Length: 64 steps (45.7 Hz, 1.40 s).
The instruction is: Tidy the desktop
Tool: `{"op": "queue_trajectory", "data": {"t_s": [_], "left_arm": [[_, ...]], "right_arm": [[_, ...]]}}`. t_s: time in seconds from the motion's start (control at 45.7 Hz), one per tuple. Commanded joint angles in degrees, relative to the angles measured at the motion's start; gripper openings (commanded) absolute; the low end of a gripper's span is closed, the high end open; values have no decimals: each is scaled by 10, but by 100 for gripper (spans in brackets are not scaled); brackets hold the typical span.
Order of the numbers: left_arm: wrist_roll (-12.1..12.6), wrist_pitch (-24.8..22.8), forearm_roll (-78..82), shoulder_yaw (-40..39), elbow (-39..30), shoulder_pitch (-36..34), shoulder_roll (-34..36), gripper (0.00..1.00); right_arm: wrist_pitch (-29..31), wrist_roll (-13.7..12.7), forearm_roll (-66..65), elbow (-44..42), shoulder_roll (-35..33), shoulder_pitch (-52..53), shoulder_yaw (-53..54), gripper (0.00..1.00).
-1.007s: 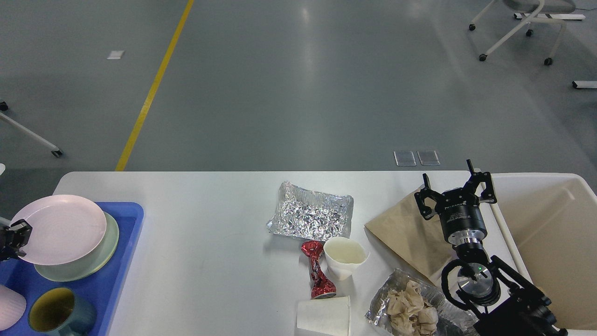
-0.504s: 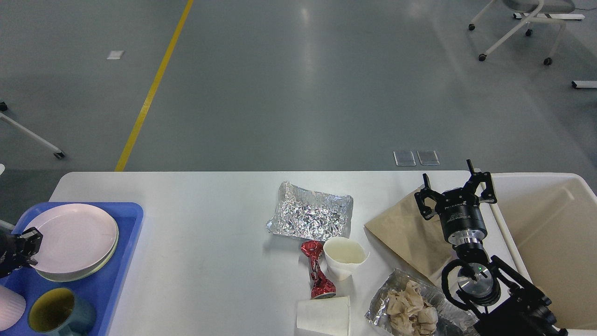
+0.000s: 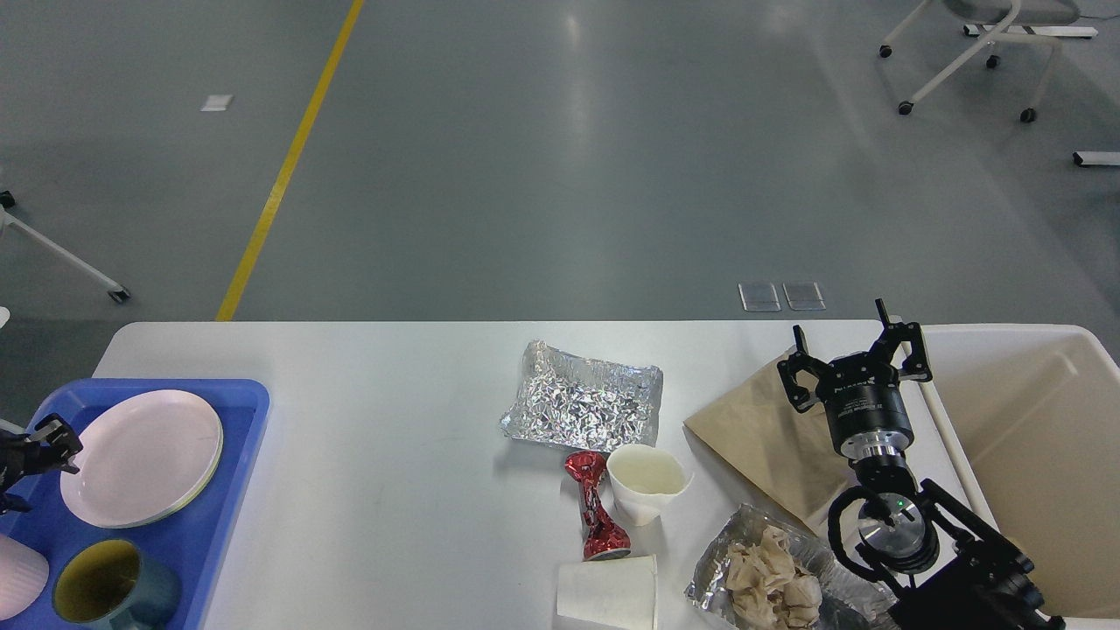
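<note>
The desktop runs long left to right – tray left, bin right. The right gripper hangs spread apart; whether the left gripper is parted is unclear

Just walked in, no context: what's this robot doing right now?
It's tidying the desktop. The left claw sits at the edge of the pink plate, stacked on another plate in the blue tray beside a teal mug. The right claw hovers open over a brown paper bag, holding nothing. Foil, a red wrapper and two paper cups remain out.
</note>
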Motion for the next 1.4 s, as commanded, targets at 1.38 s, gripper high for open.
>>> {"op": "queue_trajectory", "data": {"t_s": [1.38], "left_arm": [[-111,-57,-1,-1086,-45,280,-113,96]], "right_arm": [[0,0,0,0,0,0,-1,100]]}}
